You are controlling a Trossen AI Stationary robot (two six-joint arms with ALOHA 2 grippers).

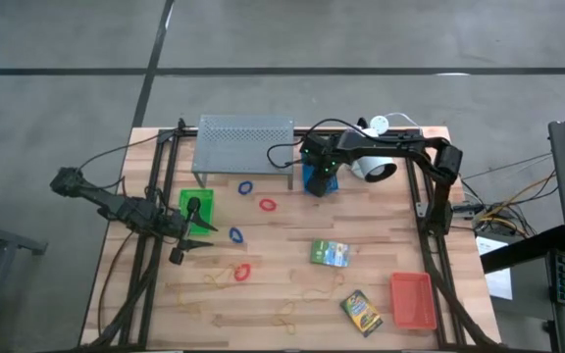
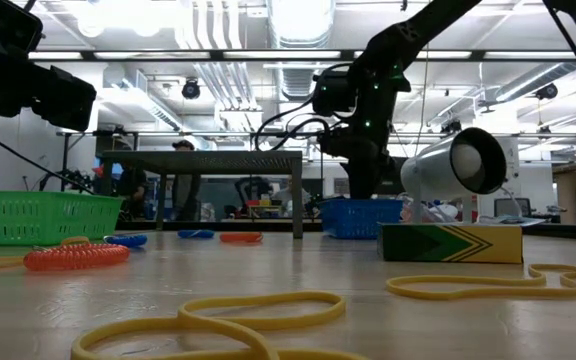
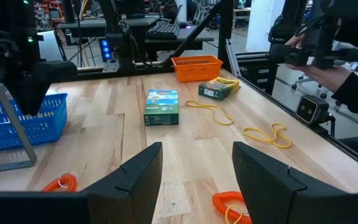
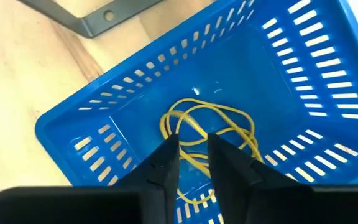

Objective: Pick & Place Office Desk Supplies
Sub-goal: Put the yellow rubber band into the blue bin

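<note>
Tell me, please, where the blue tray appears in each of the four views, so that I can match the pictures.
High view: blue tray at the far edge, mostly hidden under the right gripper.
Low view: blue tray centre-right, behind the green card box.
Left wrist view: blue tray at the left edge.
Right wrist view: blue tray fills the picture, tan rubber bands inside.
Shared landmark: the grey perforated shelf beside it.

High view: straight down, whole worktop (image 1: 292,255). Low view: worktop level, facing the room. Left wrist view: looks across the boards. Right wrist view: close above blue tray (image 4: 216,118), probably the one all views share.
</note>
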